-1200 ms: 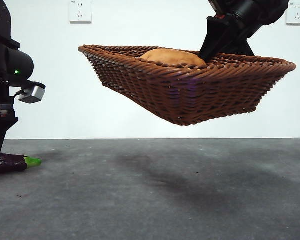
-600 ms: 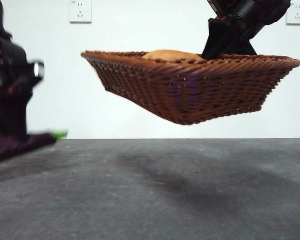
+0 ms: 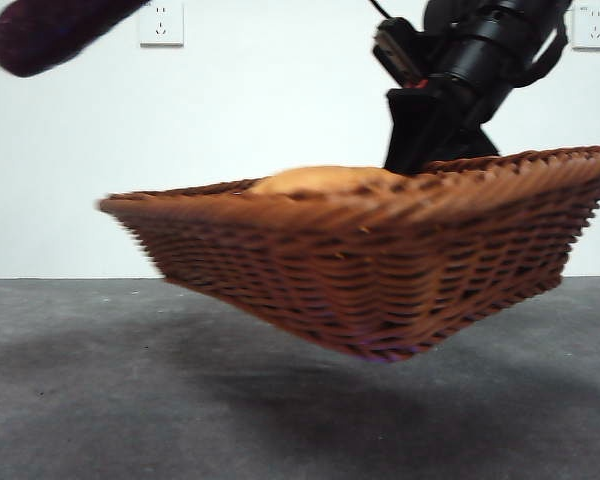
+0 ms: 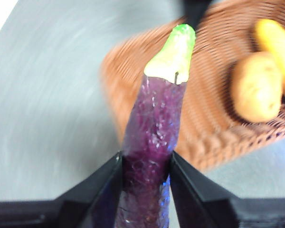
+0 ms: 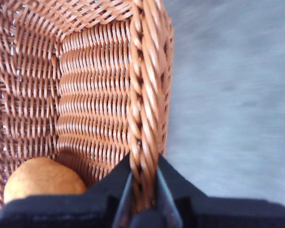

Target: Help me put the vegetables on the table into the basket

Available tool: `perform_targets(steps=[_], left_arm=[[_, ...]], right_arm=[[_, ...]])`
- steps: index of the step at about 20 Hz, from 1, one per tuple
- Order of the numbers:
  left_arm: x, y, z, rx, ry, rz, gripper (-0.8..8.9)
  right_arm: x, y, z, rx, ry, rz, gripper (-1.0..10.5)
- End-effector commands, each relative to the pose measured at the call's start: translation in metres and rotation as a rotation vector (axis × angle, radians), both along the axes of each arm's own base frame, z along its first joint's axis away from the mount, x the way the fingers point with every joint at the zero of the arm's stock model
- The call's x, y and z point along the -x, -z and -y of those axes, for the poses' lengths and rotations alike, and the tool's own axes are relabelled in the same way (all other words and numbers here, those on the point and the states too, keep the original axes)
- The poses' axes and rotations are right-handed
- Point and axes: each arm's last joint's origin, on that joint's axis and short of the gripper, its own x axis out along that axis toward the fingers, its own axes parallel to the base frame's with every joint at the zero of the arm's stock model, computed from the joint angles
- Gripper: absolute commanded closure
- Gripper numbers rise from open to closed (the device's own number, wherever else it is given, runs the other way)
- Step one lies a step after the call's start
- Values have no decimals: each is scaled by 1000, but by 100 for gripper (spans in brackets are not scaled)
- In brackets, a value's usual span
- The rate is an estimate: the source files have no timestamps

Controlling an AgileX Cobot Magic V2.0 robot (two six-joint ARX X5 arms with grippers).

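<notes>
My right gripper (image 5: 143,190) is shut on the braided rim of the brown wicker basket (image 5: 85,85) and holds it tilted in the air above the table (image 3: 130,400); in the front view the basket (image 3: 380,270) hangs mid-frame under that arm (image 3: 460,80). A tan potato (image 4: 255,88) and a lumpy yellow piece (image 4: 278,42) lie inside it; the potato also shows in the right wrist view (image 5: 40,179). My left gripper (image 4: 146,166) is shut on the dark purple eggplant (image 4: 154,128), green tip towards the basket (image 4: 213,118). In the front view the eggplant (image 3: 50,30) is high at the top left.
The dark grey speckled table (image 5: 228,95) stretches under the basket. A white wall with two sockets (image 3: 161,22) stands behind.
The left gripper has lifted the eggplant from table level at the left to high at the top left. The basket has dropped lower and come nearer, shifting left.
</notes>
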Motion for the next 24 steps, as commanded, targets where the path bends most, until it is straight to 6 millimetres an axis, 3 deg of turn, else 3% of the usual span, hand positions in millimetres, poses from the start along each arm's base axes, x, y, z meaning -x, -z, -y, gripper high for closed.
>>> perform_targets(steps=[1, 5, 8, 14, 17, 24], left_arm=[[5, 12, 31, -144, 108, 31, 821], [4, 40, 75, -354, 249, 19, 821], [0, 62, 99, -411, 309, -34, 821], [-22, 113, 131, -508, 313, -176, 796], [-24, 111, 133, -459, 240, -177, 359], [-21, 80, 111, -446, 35, -45, 344]], right_arm=[[8, 3, -16, -35, -46, -37, 957], [18, 2, -35, -44, -89, -33, 957], [19, 2, -39, -48, -96, -32, 957], [21, 3, -40, -45, -111, -29, 957], [19, 2, -42, -60, -113, -7, 957], [17, 1, -42, -68, -103, 14, 957]])
